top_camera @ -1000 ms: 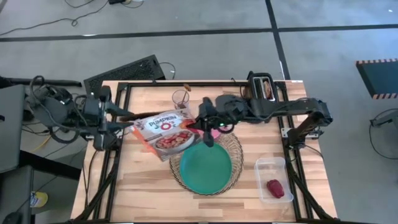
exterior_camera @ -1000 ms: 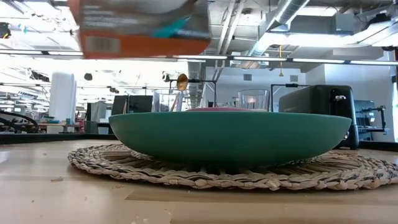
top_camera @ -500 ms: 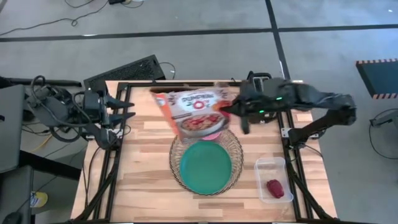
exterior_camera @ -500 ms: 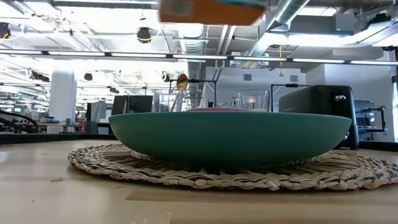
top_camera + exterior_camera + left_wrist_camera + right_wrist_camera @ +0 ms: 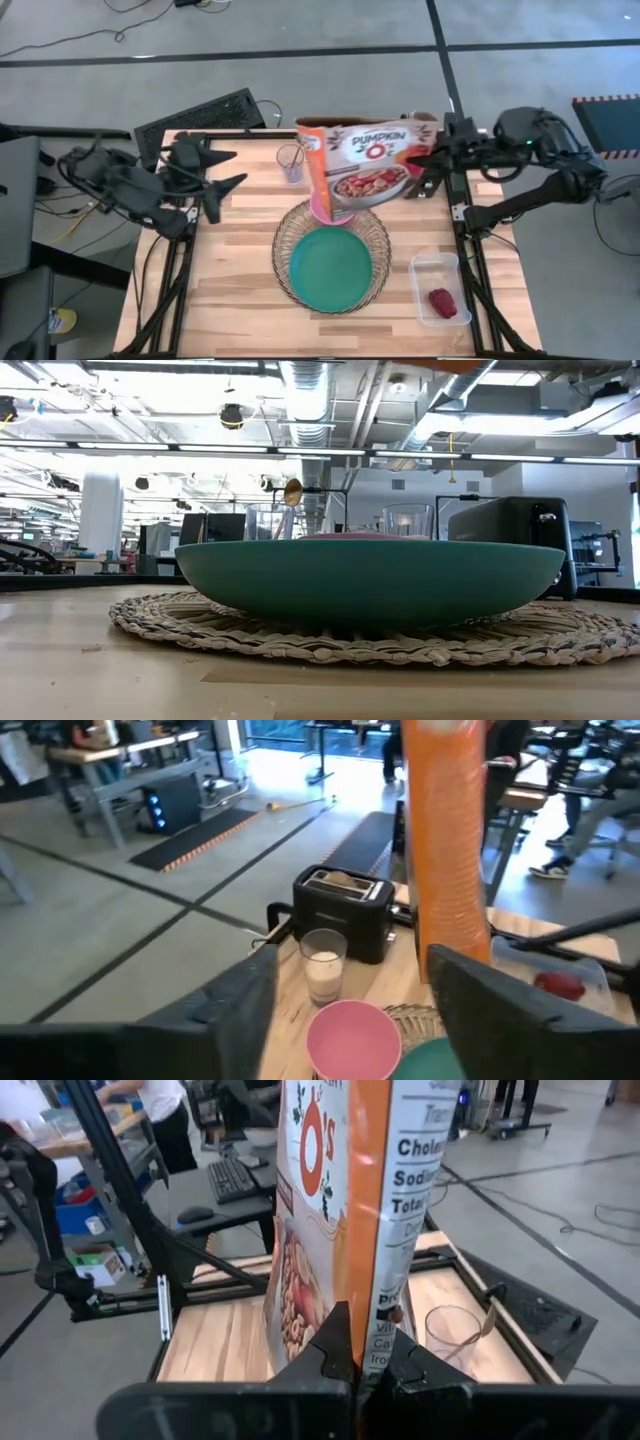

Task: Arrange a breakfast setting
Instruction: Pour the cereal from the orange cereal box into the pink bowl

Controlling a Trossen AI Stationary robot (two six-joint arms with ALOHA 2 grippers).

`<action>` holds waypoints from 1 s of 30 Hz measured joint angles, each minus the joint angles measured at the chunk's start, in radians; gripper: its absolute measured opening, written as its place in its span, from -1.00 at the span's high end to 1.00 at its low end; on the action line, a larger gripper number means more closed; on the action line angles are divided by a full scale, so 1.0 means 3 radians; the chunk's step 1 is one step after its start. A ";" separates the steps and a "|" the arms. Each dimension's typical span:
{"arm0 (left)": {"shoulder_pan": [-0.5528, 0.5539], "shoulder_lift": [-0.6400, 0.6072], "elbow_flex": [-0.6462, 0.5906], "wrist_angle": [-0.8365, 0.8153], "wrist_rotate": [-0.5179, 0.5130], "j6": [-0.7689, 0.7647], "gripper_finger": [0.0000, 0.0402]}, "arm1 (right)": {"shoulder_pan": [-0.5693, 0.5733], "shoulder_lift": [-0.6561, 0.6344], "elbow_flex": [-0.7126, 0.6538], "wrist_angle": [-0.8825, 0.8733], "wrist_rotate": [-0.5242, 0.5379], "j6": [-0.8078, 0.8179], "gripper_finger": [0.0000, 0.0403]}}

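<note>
While the right arm lifts it clear: the cereal box point(image 5: 366, 168) now stands upright in the air over the table's far side, above the pink bowl; a second ago it lay tilted and low between both arms, near the plate.
Table point(image 5: 235, 270): bare wood at left and front, unchanged.
Woven charger point(image 5: 378, 235): centre of the table, under the plate, as before.
Teal plate point(image 5: 330, 268): resting on the charger, not moved.
Cereal box edge: its orange side fills the right wrist view, pinched at the lower edge.
Black toaster point(image 5: 343, 910): at the far edge, behind the glass.
Clear tub point(image 5: 438, 272): near the right front corner, holding the dark red fruit point(image 5: 443, 302), both where they were.
Pink bowl point(image 5: 352, 1038): touching the charger's far rim, now partly uncovered.
Glass point(image 5: 291, 162): far side, left of the box, a small spoon point(image 5: 292, 491) standing in it.
Right gripper point(image 5: 368, 1365): fingers pressed together on the box, drawn back toward the right far corner.
Left gripper point(image 5: 222, 172): fingers spread and holding nothing, moving in from the table's left edge.
</note>
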 joint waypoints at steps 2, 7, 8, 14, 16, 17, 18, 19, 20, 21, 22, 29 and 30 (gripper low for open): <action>0.0076 0.0102 0.0000 0.0049 0.0023 -0.0028 -0.48 | 0.0000 -0.0024 -0.0001 -0.0038 -0.0002 -0.0025 0.89; 0.0183 0.0424 -0.0001 0.0069 0.0213 0.0019 -0.85 | 0.0000 -0.0109 -0.0001 -0.0046 -0.0004 -0.0061 0.89; 0.0187 0.0488 -0.0001 0.0080 0.0206 0.0029 -0.90 | 0.0000 -0.0124 -0.0001 -0.0035 -0.0004 -0.0061 0.89; 0.0187 0.0831 -0.0001 0.0306 0.0287 -0.0134 -0.99 | 0.0000 -0.0112 -0.0001 -0.0048 -0.0006 -0.0061 0.89; 0.0185 0.0922 -0.0001 0.0405 0.0443 -0.0070 -0.98 | 0.0000 -0.0087 -0.0001 -0.0019 -0.0008 -0.0063 0.89; 0.0187 0.0961 -0.0001 0.0450 0.0484 -0.0058 -0.98 | 0.0005 -0.0080 -0.0001 0.0015 -0.0008 -0.0075 0.89; 0.0194 0.0990 -0.0001 0.0493 0.0487 -0.0059 -0.98 | 0.0013 -0.0077 -0.0001 0.0043 -0.0009 -0.0087 0.89; 0.0211 0.1012 -0.0001 0.0527 0.0482 -0.0072 -0.98 | 0.0017 -0.0063 -0.0001 0.0055 -0.0010 -0.0098 0.89; 0.0230 0.1029 -0.0001 0.0562 0.0477 -0.0083 -0.98 | 0.0027 -0.0038 -0.0001 0.0060 -0.0010 -0.0112 0.89; 0.0250 0.1034 -0.0001 0.0607 0.0475 -0.0096 -0.98 | 0.0042 -0.0018 -0.0001 0.0076 -0.0010 -0.0137 0.89; 0.0266 0.1035 -0.0001 0.0658 0.0486 -0.0110 -0.98 | 0.0056 -0.0008 -0.0001 0.0102 -0.0010 -0.0156 0.89; 0.0425 0.1031 -0.0001 0.0994 0.0838 -0.0249 -0.98 | 0.0102 0.0137 -0.0001 0.0241 -0.0026 -0.0234 0.88; 0.0452 0.1048 -0.0001 0.1039 0.0909 -0.0251 -0.98 | 0.0102 0.0157 -0.0001 0.0288 -0.0027 -0.0243 0.88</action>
